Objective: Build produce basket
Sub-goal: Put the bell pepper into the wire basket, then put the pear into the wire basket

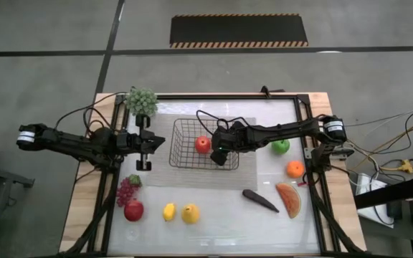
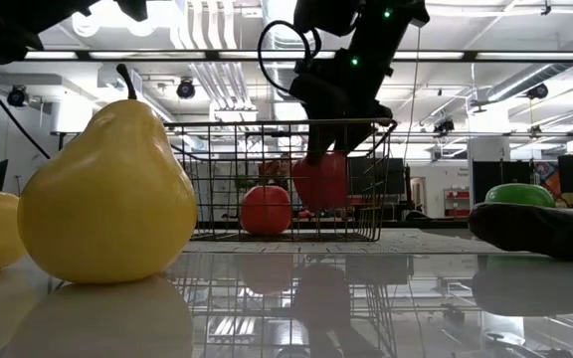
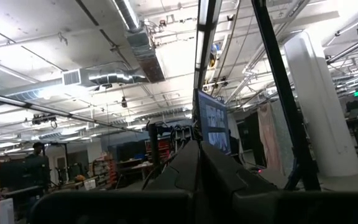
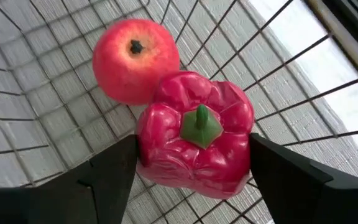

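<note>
Right gripper (image 4: 194, 171) clenched on red pepper (image 4: 194, 140) — inside basket (image 1: 185, 140), beside apple (image 4: 135, 59)

right gripper (image 4: 191, 168) clamped, left gripper (image 1: 146, 152) idle, fingers together

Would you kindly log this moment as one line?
right gripper: holding red pepper in basket | apple inside | left gripper: idle beside basket

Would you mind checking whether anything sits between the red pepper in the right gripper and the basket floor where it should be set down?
Only partly. The right gripper holds the red pepper inside the basket, and a red apple lies on the mesh close beside it, seemingly touching. The floor on the pepper's other side looks bare.
</note>
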